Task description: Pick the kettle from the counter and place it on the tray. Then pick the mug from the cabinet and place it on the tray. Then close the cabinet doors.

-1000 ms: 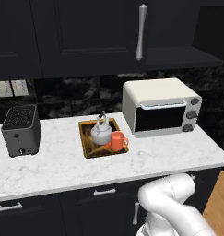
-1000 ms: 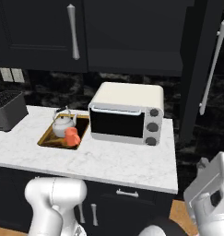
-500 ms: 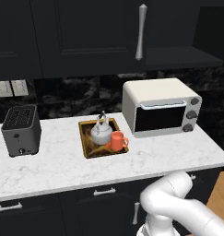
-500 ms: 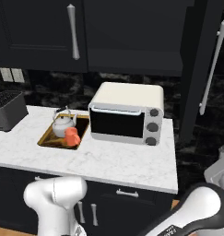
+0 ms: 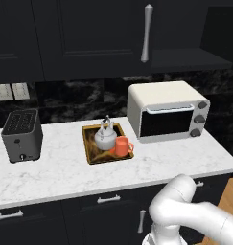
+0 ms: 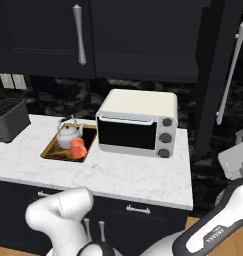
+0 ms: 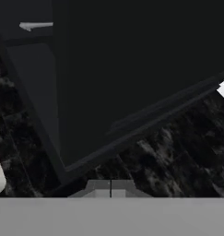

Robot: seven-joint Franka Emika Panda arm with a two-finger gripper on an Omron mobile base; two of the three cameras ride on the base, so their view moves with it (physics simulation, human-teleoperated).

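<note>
The silver kettle and the orange mug stand side by side inside the golden-rimmed tray on the white marble counter. The same kettle and mug are left of the toaster oven in the right base view. The cabinet's left door is shut. Its right door stands open, edge-on, with its long silver handle facing out. My gripper is shut and holds nothing. It faces a black cabinet panel and black backsplash, far to the right of the tray.
A white toaster oven sits right of the tray and a dark toaster stands at the counter's left. Black drawers with silver handles run below the counter. The open cabinet's dark shelf hangs above the oven.
My arm has swung further right, toward the open door. The kettle, mug and tray have not moved, and the gripper has stayed shut.
</note>
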